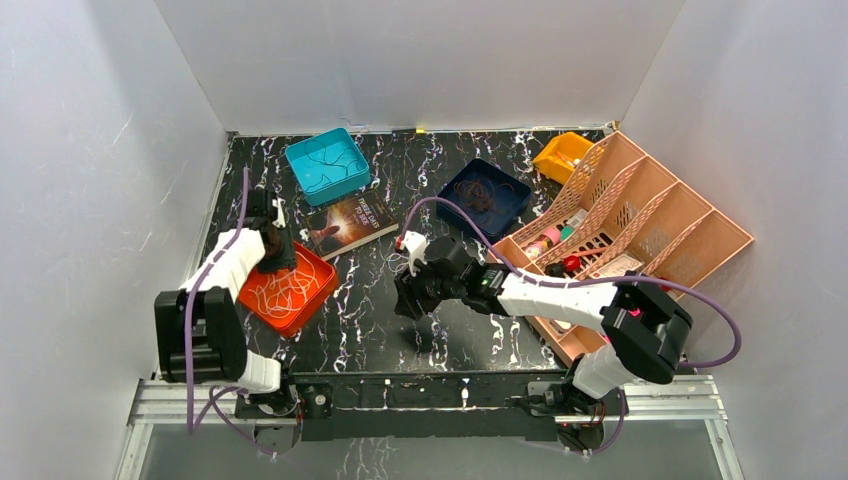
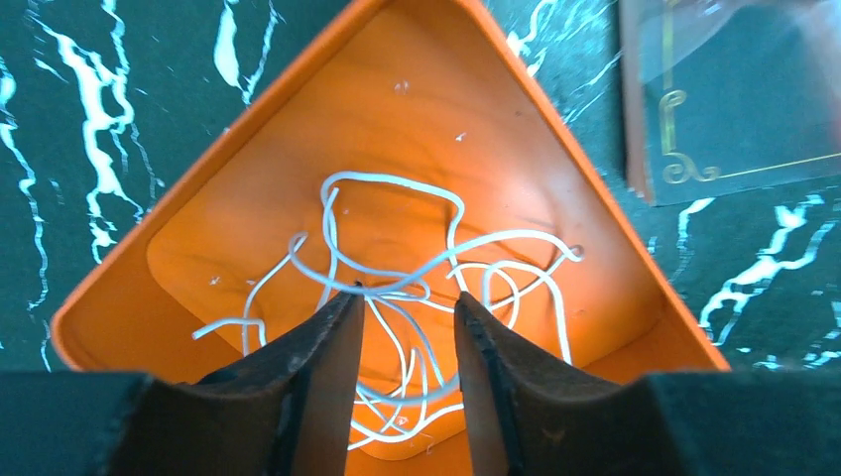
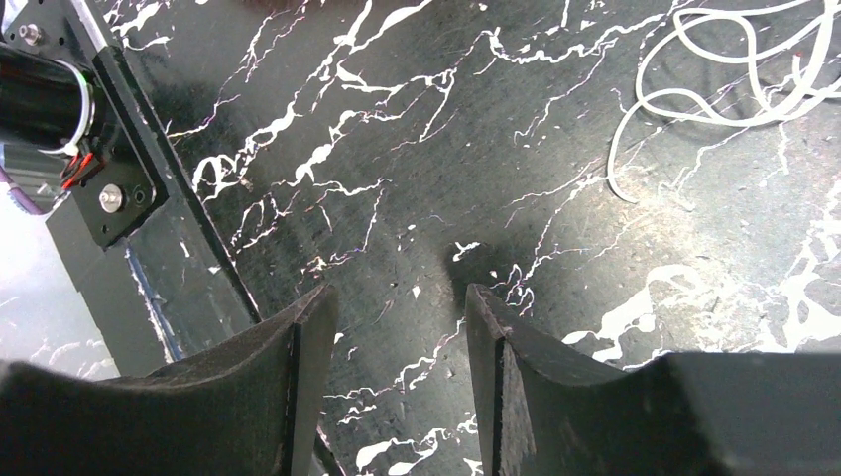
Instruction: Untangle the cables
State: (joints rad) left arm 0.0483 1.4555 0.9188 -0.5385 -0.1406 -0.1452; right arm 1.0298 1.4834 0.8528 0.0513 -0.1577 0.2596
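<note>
right gripper [image 3: 399, 290]: jaws open above marble table [image 3: 397, 149], loose white cable [image 3: 709, 99] lying nearby | left gripper [image 2: 409, 296]: jaws parted, clamping nothing, over white cables [image 1: 285, 290] in orange tray [image 2: 248, 198] | far: dark cables [image 1: 325, 168] in teal tray [image 1: 362, 165], brown tangle [image 1: 478, 195] in navy tray [image 1: 515, 195]

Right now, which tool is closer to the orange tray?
Left. The left tool hangs right over the orange tray, tips near the white cables in it. The right tool is over the table, off to the tray's right.
</note>
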